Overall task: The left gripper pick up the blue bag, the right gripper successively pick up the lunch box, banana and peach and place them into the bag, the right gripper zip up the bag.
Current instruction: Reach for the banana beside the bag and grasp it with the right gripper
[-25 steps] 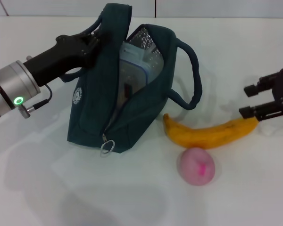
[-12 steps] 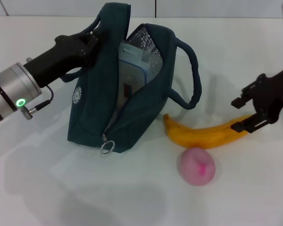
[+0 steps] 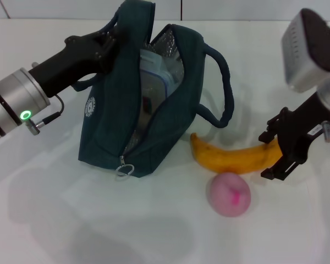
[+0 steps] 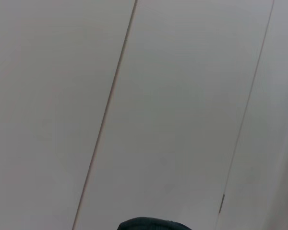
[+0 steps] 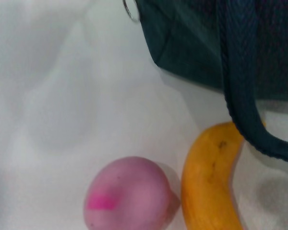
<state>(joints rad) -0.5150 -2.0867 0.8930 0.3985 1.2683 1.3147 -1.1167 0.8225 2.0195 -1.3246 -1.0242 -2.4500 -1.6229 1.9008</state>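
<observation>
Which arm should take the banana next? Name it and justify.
Right. The right gripper is open around the banana's end, while the left gripper is busy holding the blue bag open.

The white table [image 3: 154, 231] spans the whole work area. Behind it stands a pale panelled wall [image 4: 182, 96] with narrow vertical seams.

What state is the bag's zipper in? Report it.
Open. The blue bag gapes along its top, showing the lunch box and silver lining inside; the zipper pull hangs at the near end.

Matt cloth bag [image 3: 154, 132] with silvery foil lining [image 3: 168, 47].
</observation>
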